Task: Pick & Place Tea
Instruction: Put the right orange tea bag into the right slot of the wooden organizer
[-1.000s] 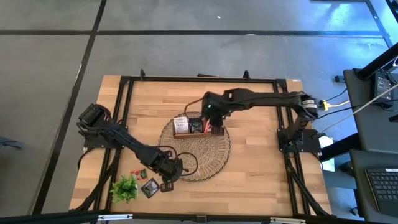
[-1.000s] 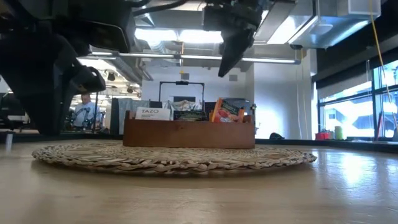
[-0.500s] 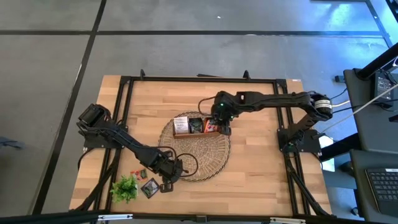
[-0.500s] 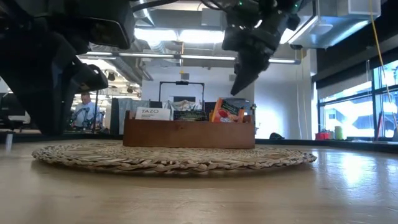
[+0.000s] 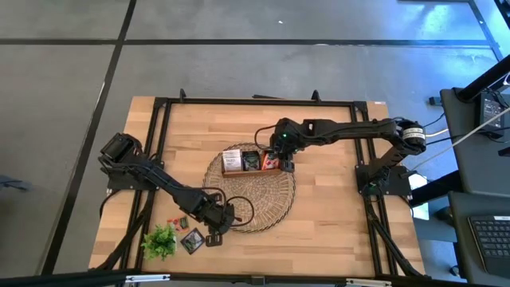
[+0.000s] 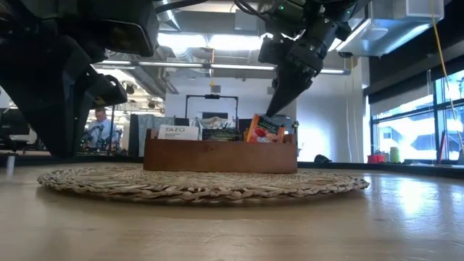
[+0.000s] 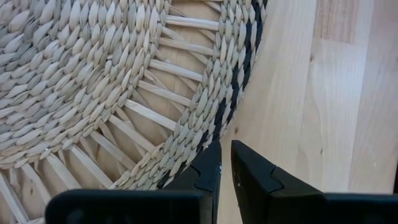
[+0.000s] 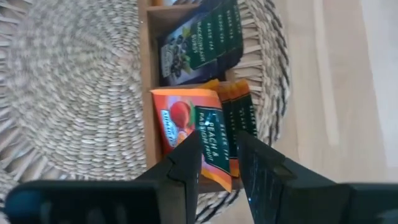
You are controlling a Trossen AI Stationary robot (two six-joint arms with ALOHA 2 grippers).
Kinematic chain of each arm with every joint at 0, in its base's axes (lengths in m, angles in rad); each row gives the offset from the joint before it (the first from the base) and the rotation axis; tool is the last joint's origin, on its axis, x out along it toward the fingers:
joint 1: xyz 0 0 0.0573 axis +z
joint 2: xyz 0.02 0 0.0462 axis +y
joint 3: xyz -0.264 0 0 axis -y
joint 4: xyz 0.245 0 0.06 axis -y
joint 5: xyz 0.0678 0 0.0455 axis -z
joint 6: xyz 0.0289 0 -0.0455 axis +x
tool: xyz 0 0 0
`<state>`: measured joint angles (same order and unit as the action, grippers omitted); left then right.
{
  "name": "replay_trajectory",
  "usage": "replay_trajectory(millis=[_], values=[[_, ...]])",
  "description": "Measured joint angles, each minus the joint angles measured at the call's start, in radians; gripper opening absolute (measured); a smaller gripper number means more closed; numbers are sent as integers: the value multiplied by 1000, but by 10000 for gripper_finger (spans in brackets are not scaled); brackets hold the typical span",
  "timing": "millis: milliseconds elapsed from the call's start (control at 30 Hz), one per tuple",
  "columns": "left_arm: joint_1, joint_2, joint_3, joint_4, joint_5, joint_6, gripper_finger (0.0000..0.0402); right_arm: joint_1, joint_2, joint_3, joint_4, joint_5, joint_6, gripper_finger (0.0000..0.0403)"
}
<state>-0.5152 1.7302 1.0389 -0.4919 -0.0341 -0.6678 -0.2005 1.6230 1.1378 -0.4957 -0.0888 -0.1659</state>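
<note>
A brown wooden tray (image 6: pixel 217 156) stands on the round wicker mat (image 5: pixel 263 199). Tea sachets stand upright in its compartments: a white one (image 6: pixel 177 133), a dark one (image 8: pixel 199 43) and orange ones (image 8: pixel 186 121). My right gripper (image 8: pixel 217 146) points steeply down over the tray's right compartment, fingers a little apart, tips just above the orange sachets (image 6: pixel 264 129). My left gripper (image 7: pixel 225 155) hovers low at the mat's near-left rim (image 7: pixel 211 124), a narrow slit between its fingers and nothing in it. More tea sachets (image 5: pixel 191 240) lie flat on the table near it. My right gripper has its fingertips (image 6: pixel 271 112) right at the top edge of the orange sachets, coming from above. I cannot tell whether they touch. My left gripper touches nothing that shows.
A small green plant sprig (image 5: pixel 159 239) and a small red sachet (image 5: pixel 174 222) lie at the table's near left. A black frame (image 5: pixel 255 101) runs around the tabletop. Bare wood lies right of the mat. A person shows far behind, beyond the table.
My right gripper has come down and a little toward the table's right edge, from well above the tray to just over the orange sachets, tipping further from straight down as it sank. The sachets in the tray stand as before.
</note>
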Motion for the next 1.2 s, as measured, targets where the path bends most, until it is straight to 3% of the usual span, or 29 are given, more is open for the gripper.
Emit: replay_trajectory(millis=[267, 467, 633, 700, 800, 1000, 1100, 1200], values=[[0, 0, 0, 2, -11, 4, 32, 0, 0, 0, -17, 9, 6, 104], [-21, -80, -1, 21, -87, 134, 35, 0, 0, 0, -17, 9, 8, 104], [-87, -259, -65, 101, -293, 227, 38, 0, 0, 0, -42, 9, 9, 104], [-112, -347, -168, 220, -352, 225, 38, 0, 0, 0, -59, 9, 13, 104], [-132, -486, -365, 502, -348, 259, 36, 0, 0, 0, -66, 9, 27, 106], [-76, -690, -730, 1146, -97, 386, 34, 0, 0, 0, -59, 9, 51, 156], [-49, -759, -852, 1326, -47, 392, 36, 0, 0, 0, -56, 9, 53, 190], [-35, -814, -929, 1406, -53, 394, 38, 0, 0, 0, -55, 9, 52, 215]])
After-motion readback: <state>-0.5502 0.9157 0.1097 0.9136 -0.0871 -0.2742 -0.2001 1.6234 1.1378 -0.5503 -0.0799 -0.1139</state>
